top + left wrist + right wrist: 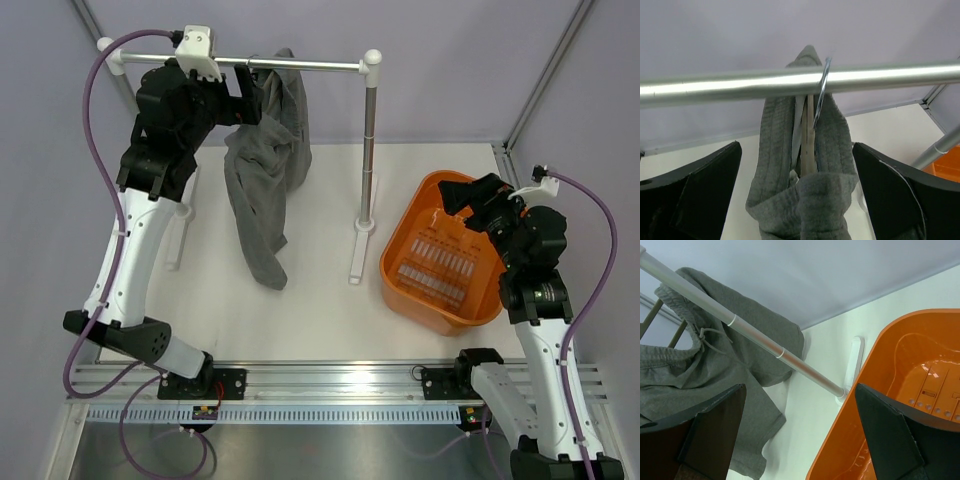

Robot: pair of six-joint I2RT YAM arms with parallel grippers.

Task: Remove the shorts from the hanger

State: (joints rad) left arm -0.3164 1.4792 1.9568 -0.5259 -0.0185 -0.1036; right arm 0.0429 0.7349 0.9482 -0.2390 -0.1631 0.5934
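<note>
Hanging shorts (262,170) by wide-apart L gripper (796,150)

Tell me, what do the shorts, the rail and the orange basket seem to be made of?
The shorts: soft grey knit, probably cotton fleece; matte, with a ribbed waistband and a drawstring. The rail: shiny metal, likely steel or aluminium, with bright streaks of reflection. The basket: glossy orange plastic, judging by its moulded slots and glare.
</note>
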